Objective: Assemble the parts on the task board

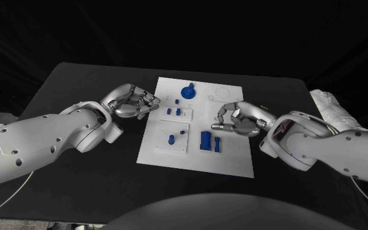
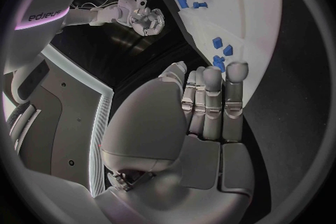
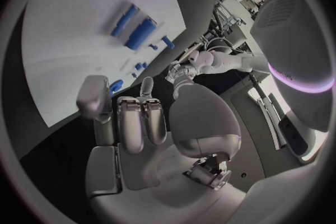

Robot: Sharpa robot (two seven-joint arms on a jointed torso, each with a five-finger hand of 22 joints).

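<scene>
Black surface carries the white task board at its middle, blue parts on it. Left hand and right hand flank it, fingers curled together, holding nothing.

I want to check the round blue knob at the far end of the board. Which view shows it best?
The head view: the round blue knob sits unobstructed on the white board. I cannot pick it out for sure in either wrist view.

A black, matte tabletop carries one thing directly: a white rectangular task board, lying flat near its middle with its long sides running away from the robot, dark surface showing on every side.
</scene>
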